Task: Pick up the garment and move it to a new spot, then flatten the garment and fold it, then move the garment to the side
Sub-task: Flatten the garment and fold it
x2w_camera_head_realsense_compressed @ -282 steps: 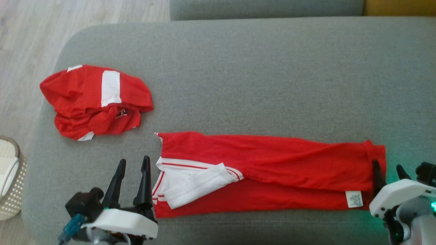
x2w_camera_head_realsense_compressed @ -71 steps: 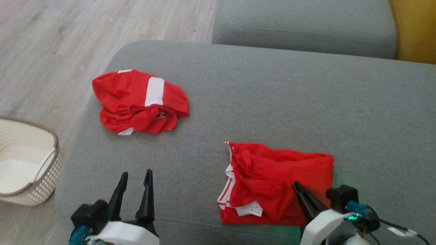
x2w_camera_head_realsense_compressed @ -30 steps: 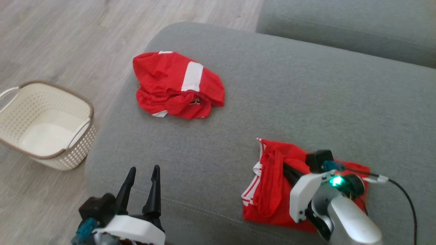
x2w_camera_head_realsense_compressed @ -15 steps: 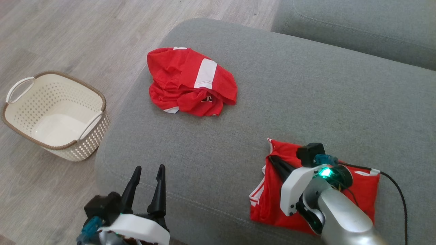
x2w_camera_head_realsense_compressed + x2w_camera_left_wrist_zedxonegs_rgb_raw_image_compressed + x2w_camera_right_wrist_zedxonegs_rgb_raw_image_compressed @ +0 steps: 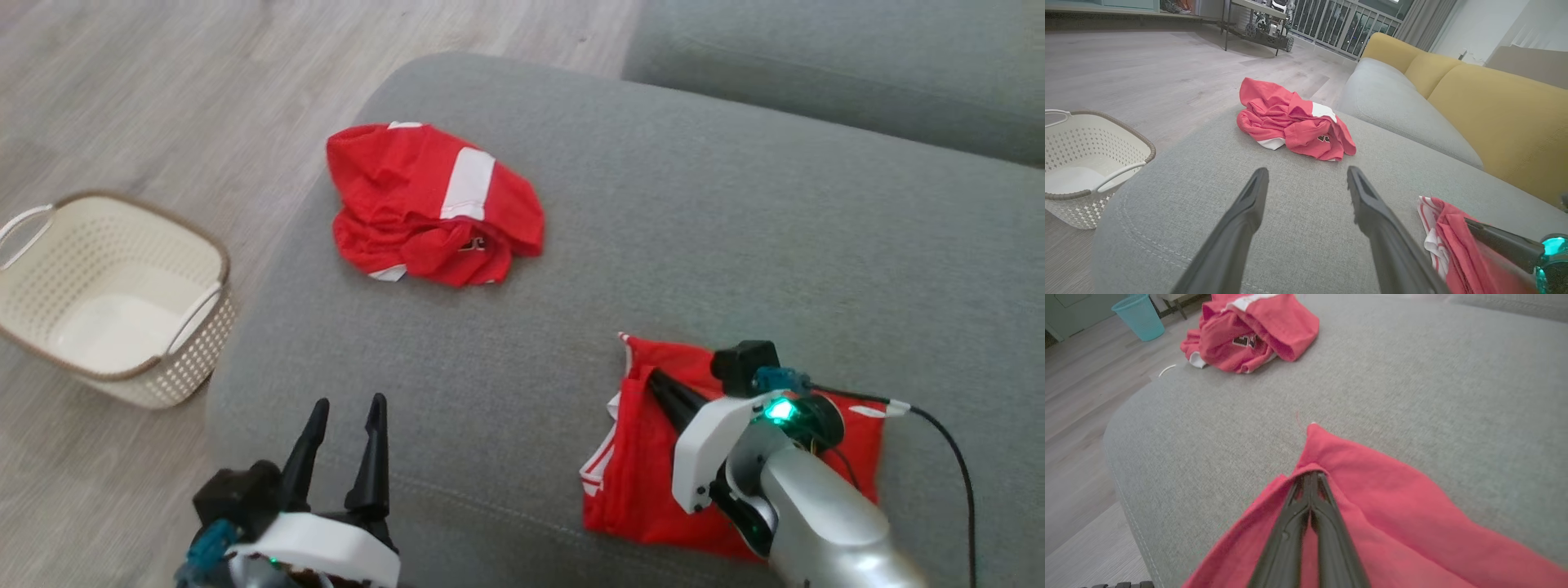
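Observation:
The garment (image 5: pixel 641 482), red with white striped trim, lies folded in a compact stack on the grey sofa seat (image 5: pixel 735 212) at the front right. My right gripper (image 5: pixel 653 378) is shut on a fold of the garment near its far left corner. In the right wrist view the closed fingers (image 5: pixel 1298 522) run under a raised lip of the red cloth (image 5: pixel 1392 498). My left gripper (image 5: pixel 349 404) hovers open over bare seat at the front left, holding nothing. The left wrist view has its gripper (image 5: pixel 1307 171) spread wide, with the garment (image 5: pixel 1449 228) off to its right.
A second, crumpled red and white garment (image 5: pixel 424 204) lies at the seat's far left. A cream perforated basket (image 5: pixel 196 327) stands on the wooden floor left of the sofa. A yellow backrest (image 5: pixel 1494 110) rises behind, and a teal bin (image 5: pixel 1139 314) stands on the floor.
The long garment has been folded over into a compact stack, and my right gripper now pinches its left part. The head camera has swung, shifting the whole picture. My left gripper stays open.

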